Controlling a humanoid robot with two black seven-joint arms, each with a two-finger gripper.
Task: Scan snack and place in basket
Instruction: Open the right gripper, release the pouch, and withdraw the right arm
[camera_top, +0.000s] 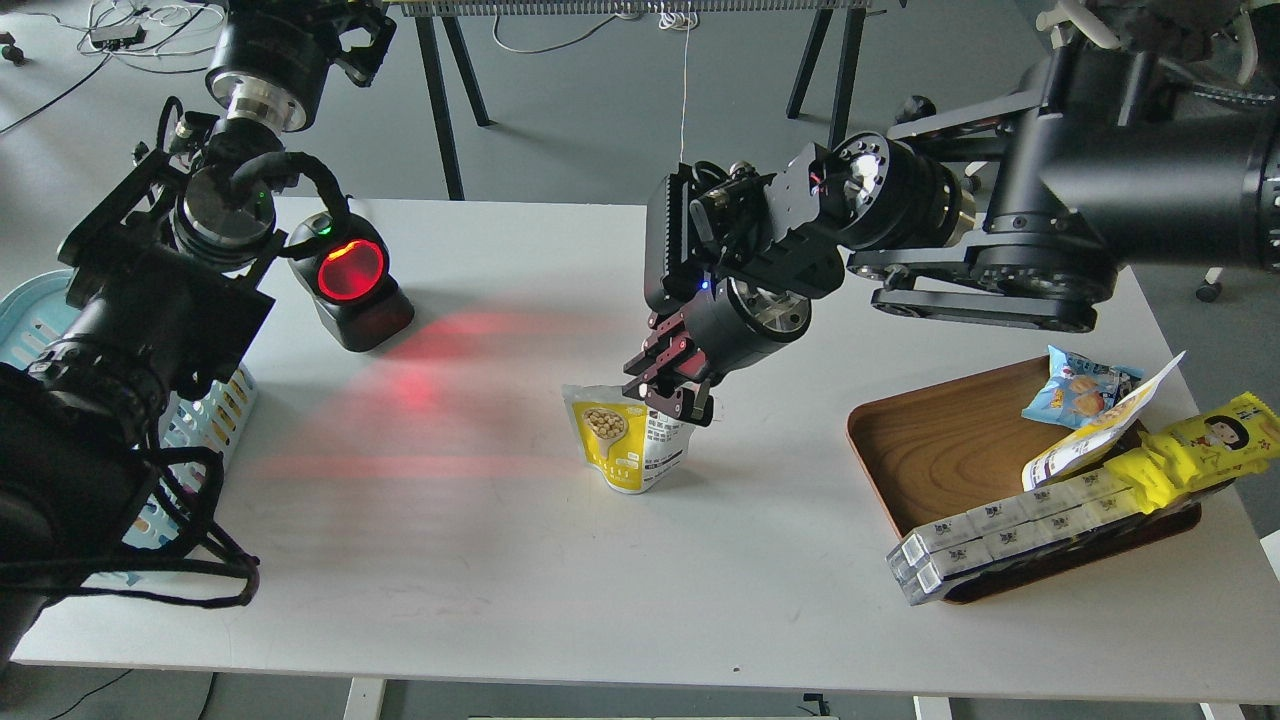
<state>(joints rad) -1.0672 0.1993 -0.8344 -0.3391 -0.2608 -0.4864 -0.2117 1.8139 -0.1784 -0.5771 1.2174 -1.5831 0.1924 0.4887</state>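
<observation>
The snack, a yellow-and-white pouch with beige beans on the front, stands upright with its base on the white table near the middle. My right gripper comes down from the right and is opening at the pouch's top right edge. The light blue basket sits at the table's far left, mostly hidden behind my left arm. My left arm rises along the left side. Its far end is dark and cut by the top edge, so I cannot make out its fingers.
A black scanner with a glowing red window stands at the back left and casts red light on the table. A brown wooden tray at the right holds a blue snack bag, a long yellow packet and a row of small boxes.
</observation>
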